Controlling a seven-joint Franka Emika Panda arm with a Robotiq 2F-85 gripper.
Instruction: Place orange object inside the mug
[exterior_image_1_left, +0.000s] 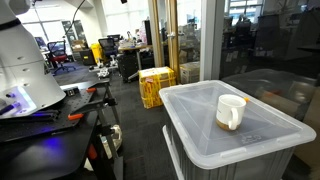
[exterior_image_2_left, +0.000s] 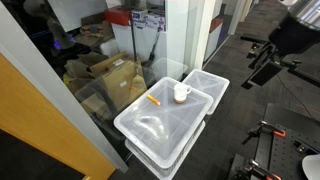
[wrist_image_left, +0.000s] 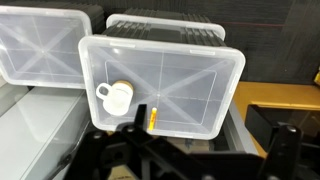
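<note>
The white mug (exterior_image_2_left: 181, 93) stands upright on the lid of a translucent plastic bin (exterior_image_2_left: 160, 130). It also shows in an exterior view (exterior_image_1_left: 231, 110) and in the wrist view (wrist_image_left: 115, 95). The slim orange object (exterior_image_2_left: 154, 99) lies flat on the same lid, a short way from the mug; in the wrist view (wrist_image_left: 153, 117) it lies just right of the mug. It barely shows in the exterior view that looks across the lid. My gripper (exterior_image_2_left: 262, 70) hangs high and well off to the side of the bin. In the wrist view its jaws (wrist_image_left: 205, 140) are spread wide and empty.
A second bin lid (wrist_image_left: 40, 45) lies beside the first. Yellow crates (exterior_image_1_left: 155, 85) stand on the floor behind. Small orange-red tools (exterior_image_1_left: 75, 117) lie on the dark bench by the robot base. Cardboard boxes (exterior_image_2_left: 110, 75) sit behind a glass partition.
</note>
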